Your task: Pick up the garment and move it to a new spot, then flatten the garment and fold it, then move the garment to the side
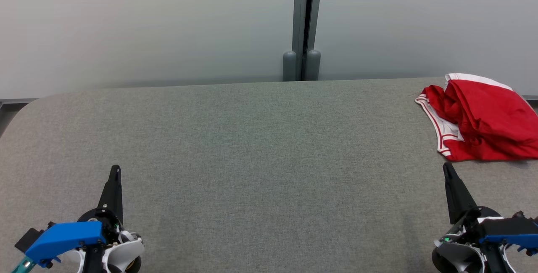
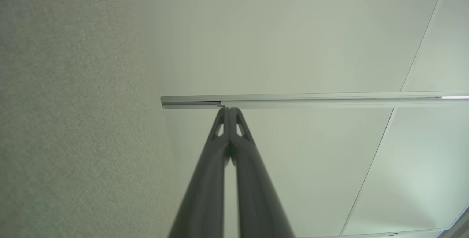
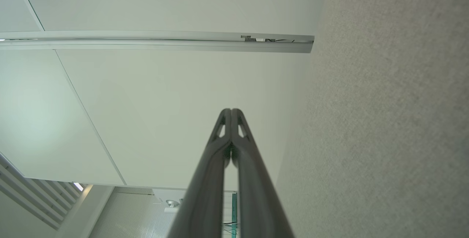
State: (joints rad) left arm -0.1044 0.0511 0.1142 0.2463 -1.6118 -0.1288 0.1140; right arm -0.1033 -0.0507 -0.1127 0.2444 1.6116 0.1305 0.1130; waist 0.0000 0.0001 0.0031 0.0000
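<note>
Red garment (image 1: 483, 117) w/ white trim lies crumpled at far right of grey table (image 1: 252, 138), partly cut off by frame edge. My left gripper (image 1: 114, 170) rests low-left, fingers pressed together, nothing held. My right gripper (image 1: 447, 168) same, tips together, just below garment, not touching.

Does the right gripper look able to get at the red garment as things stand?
Probably yes: the right gripper, shut, points at the red garment close ahead, with bare grey table between them.
</note>
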